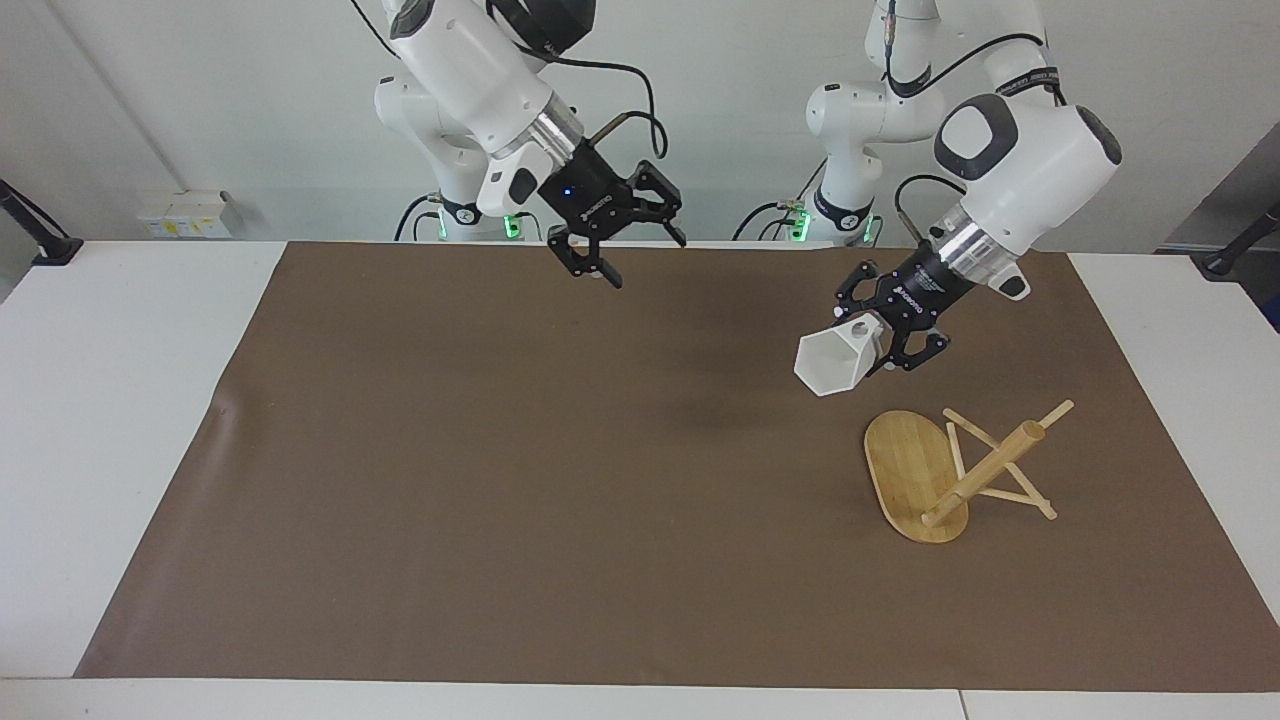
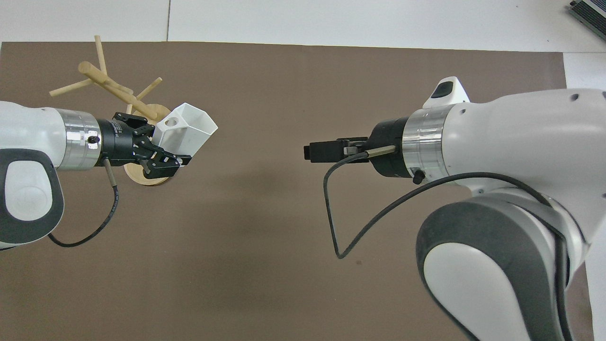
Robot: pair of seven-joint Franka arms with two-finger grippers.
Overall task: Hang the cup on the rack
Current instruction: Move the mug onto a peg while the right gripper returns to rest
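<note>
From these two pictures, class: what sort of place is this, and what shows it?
Probably a robotics lab: two white arms mounted at a table covered by a brown mat, the left hand holding a cup above a rack.

Left claw (image 1: 884, 352) clamped and raised; right claw (image 1: 628, 245) raised, fingers spread.
</note>
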